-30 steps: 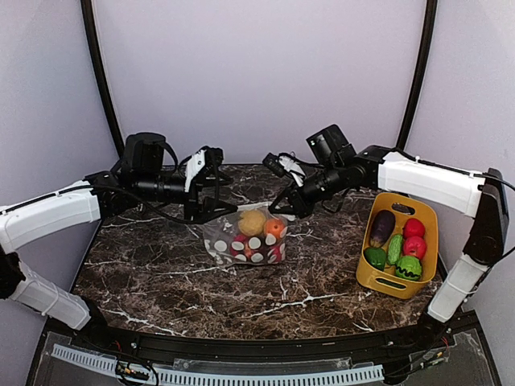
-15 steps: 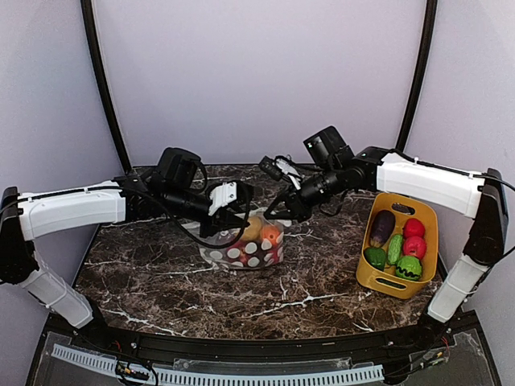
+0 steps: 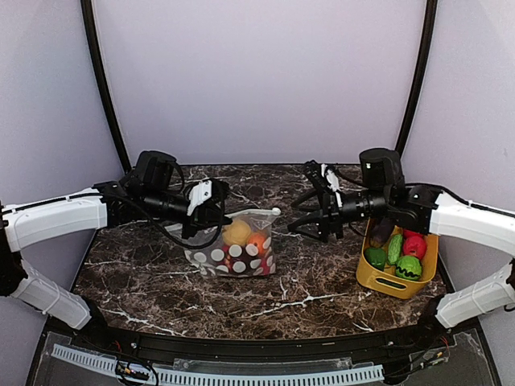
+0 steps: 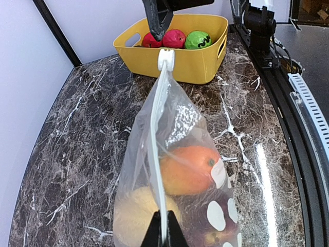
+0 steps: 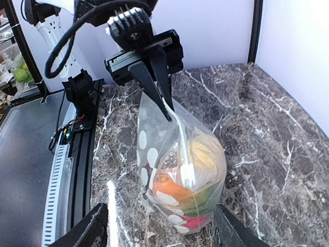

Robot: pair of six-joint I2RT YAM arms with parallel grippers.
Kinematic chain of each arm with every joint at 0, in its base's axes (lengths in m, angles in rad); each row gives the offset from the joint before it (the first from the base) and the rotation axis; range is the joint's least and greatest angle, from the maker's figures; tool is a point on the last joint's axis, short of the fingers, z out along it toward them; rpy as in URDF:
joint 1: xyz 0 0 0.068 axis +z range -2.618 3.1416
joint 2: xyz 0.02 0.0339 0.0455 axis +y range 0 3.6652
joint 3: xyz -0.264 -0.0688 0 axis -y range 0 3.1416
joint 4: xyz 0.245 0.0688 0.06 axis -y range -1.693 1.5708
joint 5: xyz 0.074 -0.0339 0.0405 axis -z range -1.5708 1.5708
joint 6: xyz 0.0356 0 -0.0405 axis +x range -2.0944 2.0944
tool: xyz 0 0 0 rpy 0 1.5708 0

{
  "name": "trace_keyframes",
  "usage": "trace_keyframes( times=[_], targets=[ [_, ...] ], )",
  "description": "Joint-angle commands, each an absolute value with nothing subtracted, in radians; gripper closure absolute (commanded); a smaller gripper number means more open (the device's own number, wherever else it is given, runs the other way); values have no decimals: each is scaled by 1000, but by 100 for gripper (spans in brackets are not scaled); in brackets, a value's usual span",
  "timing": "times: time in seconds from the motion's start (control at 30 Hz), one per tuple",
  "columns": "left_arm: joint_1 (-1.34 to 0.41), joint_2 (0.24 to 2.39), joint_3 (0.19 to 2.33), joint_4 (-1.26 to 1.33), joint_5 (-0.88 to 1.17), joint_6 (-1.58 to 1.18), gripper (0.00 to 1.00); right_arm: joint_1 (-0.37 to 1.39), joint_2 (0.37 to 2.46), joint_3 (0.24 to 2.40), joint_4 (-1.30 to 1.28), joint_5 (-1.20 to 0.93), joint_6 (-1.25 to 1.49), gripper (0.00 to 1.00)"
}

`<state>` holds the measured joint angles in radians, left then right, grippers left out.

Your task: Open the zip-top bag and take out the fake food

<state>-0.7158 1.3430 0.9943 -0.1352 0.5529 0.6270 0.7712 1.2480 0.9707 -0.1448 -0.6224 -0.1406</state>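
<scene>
The zip-top bag (image 3: 233,256) stands on the marble table, clear with white dots, its zip strip (image 4: 158,128) stretched sideways. My left gripper (image 3: 219,211) (image 4: 164,230) is shut on the strip's near end. The white slider (image 3: 276,211) (image 4: 165,57) sits at the far end. Fake food shows inside: an orange fruit (image 4: 187,169), a yellow one (image 4: 134,216) and a red one (image 5: 241,230). My right gripper (image 3: 291,215) (image 5: 162,234) is open, right of the bag and apart from it, with nothing between its fingers (image 5: 91,229).
A yellow basket (image 3: 378,281) (image 4: 190,64) stands at the right, under my right arm. It holds a purple eggplant (image 3: 382,227), red fruits (image 3: 414,245) and green toy vegetables (image 3: 408,268). A black rail (image 5: 77,154) runs along the table's near edge.
My right gripper let go of the bag's end, opened and drew back to the right. My left gripper closed on the zip strip and pulled the bag slightly left.
</scene>
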Motion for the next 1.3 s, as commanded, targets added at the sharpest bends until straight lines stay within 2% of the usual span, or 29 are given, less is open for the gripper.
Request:
trace_keyframes(
  times=[0.0, 0.47, 0.7, 1.0, 1.1, 1.13, 1.27],
  targets=[
    [-672, 1296, 977, -72, 717, 573, 99, 770, 1218, 845, 119, -581, -160, 34],
    [-662, 1283, 946, -4, 797, 527, 99, 783, 1323, 808, 391, -663, -62, 40],
    [-662, 1292, 946, -2, 810, 523, 99, 790, 1365, 845, 389, -690, -63, 55],
    [-663, 1302, 944, -3, 806, 523, 99, 793, 1377, 871, 387, -735, -52, 53],
    [-662, 1302, 944, -3, 802, 524, 99, 793, 1379, 874, 382, -742, -55, 56],
    [-661, 1302, 944, -3, 801, 524, 99, 793, 1382, 876, 377, -744, -57, 58],
    [-661, 1304, 944, -3, 795, 523, 99, 794, 1387, 882, 371, -760, -61, 79]
  ],
)
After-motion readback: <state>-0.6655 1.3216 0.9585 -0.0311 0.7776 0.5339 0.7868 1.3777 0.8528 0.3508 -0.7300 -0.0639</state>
